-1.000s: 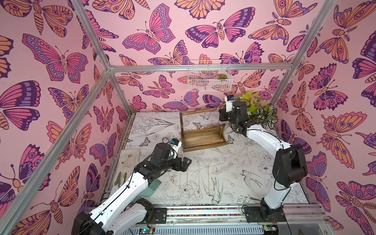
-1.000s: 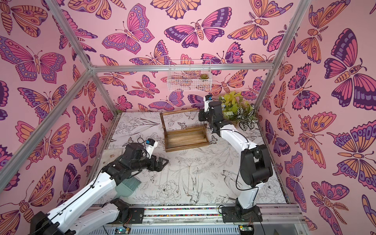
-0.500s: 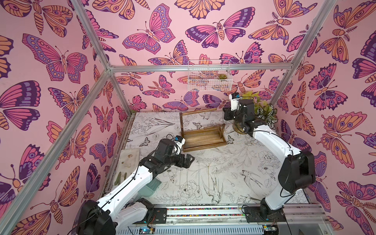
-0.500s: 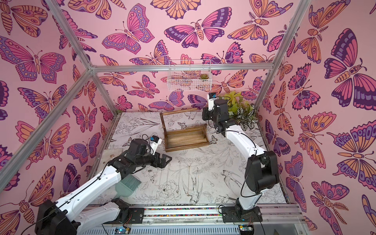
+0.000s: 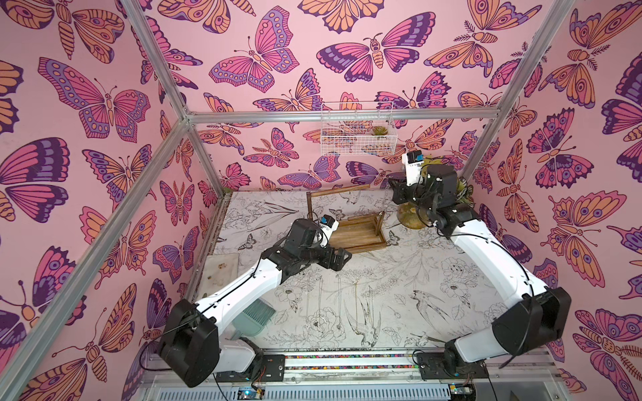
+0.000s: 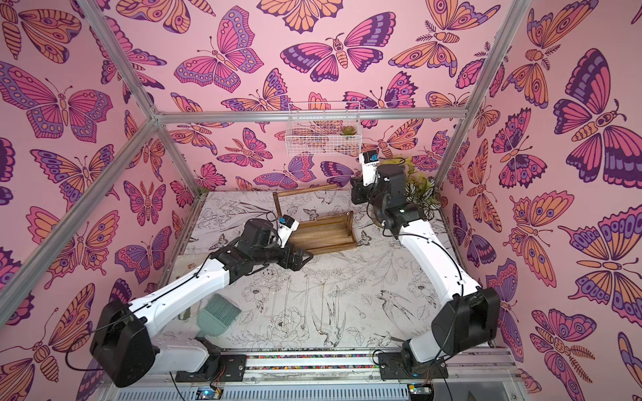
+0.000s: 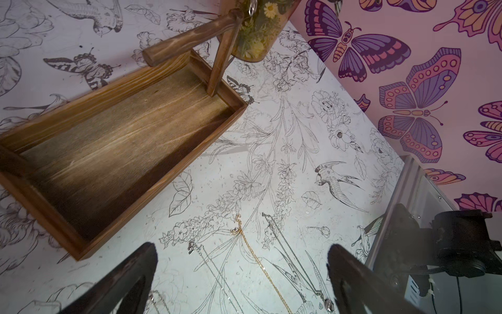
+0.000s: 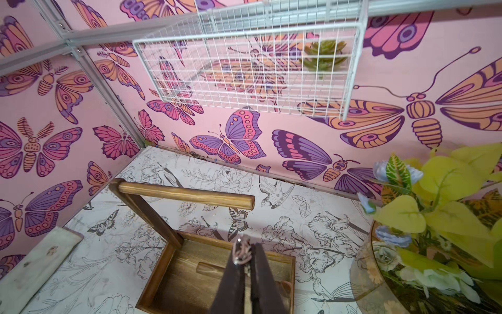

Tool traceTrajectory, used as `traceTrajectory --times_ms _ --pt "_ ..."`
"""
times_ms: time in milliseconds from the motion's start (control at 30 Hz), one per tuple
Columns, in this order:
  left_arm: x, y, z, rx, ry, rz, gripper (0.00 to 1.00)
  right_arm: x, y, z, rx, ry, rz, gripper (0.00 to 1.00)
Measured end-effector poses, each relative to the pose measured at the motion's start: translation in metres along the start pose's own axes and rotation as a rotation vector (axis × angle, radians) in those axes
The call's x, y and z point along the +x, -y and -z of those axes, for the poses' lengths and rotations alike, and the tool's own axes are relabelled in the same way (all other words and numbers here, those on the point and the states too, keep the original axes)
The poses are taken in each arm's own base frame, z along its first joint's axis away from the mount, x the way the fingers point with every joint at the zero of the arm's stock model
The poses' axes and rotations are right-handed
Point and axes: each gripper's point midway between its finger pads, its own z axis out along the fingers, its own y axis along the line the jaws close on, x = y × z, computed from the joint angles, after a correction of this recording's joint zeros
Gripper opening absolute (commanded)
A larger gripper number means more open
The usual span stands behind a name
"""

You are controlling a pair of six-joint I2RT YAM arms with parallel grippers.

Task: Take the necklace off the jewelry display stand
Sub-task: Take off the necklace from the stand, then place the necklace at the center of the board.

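Observation:
The jewelry display stand (image 5: 357,239) is dark wood, with a tray base and a tall crossbar (image 8: 187,194). It stands at the back middle in both top views (image 6: 323,237). My right gripper (image 5: 392,185) hovers just beyond the crossbar's right end, shut on the silver necklace (image 8: 240,252). The necklace's thin chain (image 5: 384,205) hangs down beside the stand's right post; its lower end is too faint to follow. My left gripper (image 5: 342,258) is open, well above the table in front of the tray, with nothing between its fingers (image 7: 130,271).
Several necklaces (image 7: 252,252) lie stretched on the printed table under and in front of the left gripper. A glass vase of plants (image 5: 413,217) stands right of the stand. A white wire basket (image 5: 357,133) hangs on the back wall. A teal brush (image 5: 253,316) and a pale board (image 5: 219,274) lie at the left.
The right gripper has moved to the right, away from the stand's crossbar, with the necklace in it. The left arm has reached forward and right, to the tray's front edge.

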Motion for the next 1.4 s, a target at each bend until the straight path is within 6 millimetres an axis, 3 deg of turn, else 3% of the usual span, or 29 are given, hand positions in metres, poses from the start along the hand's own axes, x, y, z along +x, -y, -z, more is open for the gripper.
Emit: traceTrajectory --times_ms 367,700,933,1100,1400 --pt "-0.041 0.035 -0.032 0.138 0.072 -0.128 1.0 -0.026 -0.02 0.059 -0.043 0.037 0.025 0.0" --pt "-0.074 0.076 -0.042 0.242 0.183 -0.268 1.0 -0.038 -0.06 0.1 -0.131 0.058 0.029 0.0" --pt "-0.085 0.101 -0.047 0.291 0.244 -0.339 0.99 -0.043 -0.076 0.129 -0.165 0.079 0.012 0.0" --pt "-0.092 0.111 -0.044 0.32 0.286 -0.365 0.91 -0.044 -0.084 0.142 -0.185 0.09 -0.004 0.0" --pt "-0.105 0.155 -0.032 0.433 0.334 -0.43 0.85 -0.042 -0.088 0.152 -0.198 0.086 -0.03 0.0"
